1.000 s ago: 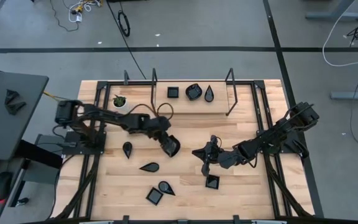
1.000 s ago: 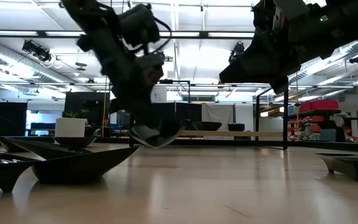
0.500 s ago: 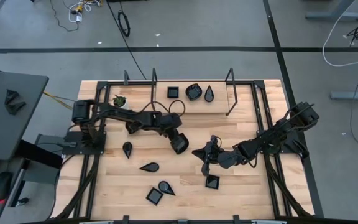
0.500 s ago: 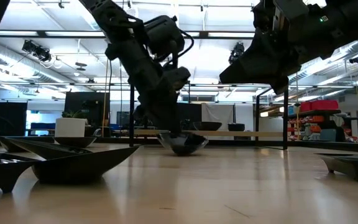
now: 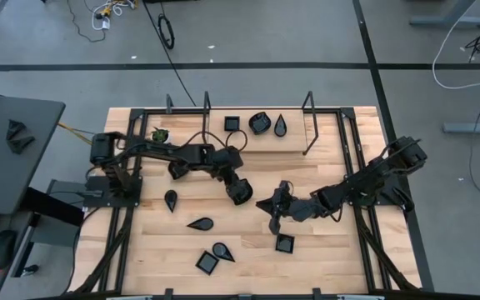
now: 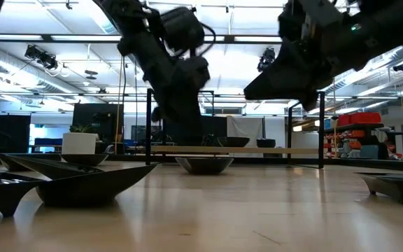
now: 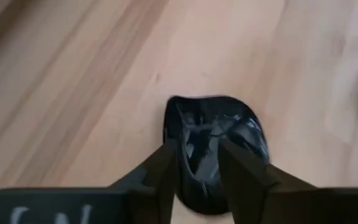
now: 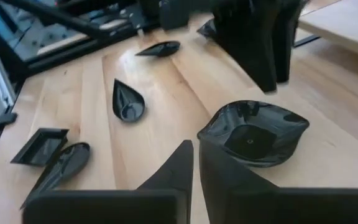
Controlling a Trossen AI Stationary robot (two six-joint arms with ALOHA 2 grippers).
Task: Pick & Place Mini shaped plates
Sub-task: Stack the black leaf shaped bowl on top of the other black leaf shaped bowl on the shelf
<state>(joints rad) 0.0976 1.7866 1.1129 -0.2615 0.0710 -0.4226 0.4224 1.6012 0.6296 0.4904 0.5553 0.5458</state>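
Note:
A rounded black mini plate [image 7: 244, 127] lies level on the wood near the table's middle; it shows on its base in the low view [image 6: 203, 165] and in the right wrist view [image 8: 253, 134]. My left gripper [image 7: 197, 144] stands open just above it, fingers slanting down over its near rim [image 5: 239, 195]. My right gripper [image 5: 272, 208] hangs shut a little to the plate's right, above the table [image 8: 194, 152], with nothing between its fingers. More black plates lie around: a teardrop [image 5: 171, 200], a leaf [image 5: 200, 223] and a square [image 5: 284, 243]. My left gripper's fingers [image 7: 163, 165] stand clear above the rounded plate, slanting down from the table's left. They no longer touch it. The plate rests on the table.
On the raised board at the far edge sit a square plate [image 5: 232, 123], a rounded one [image 5: 259, 123] and a teardrop [image 5: 281, 126], between metal posts [image 5: 308, 125]. A white pot with a plant [image 5: 160, 135] stands far left. Near the front edge lie a teardrop [image 5: 222, 250] and a square [image 5: 207, 262].
My left gripper has carried the rounded plate toward the table's right and down. The plate hung tilted and clear of the wood a second ago; now it lies level on the table below the fingers. My right gripper has kept still.

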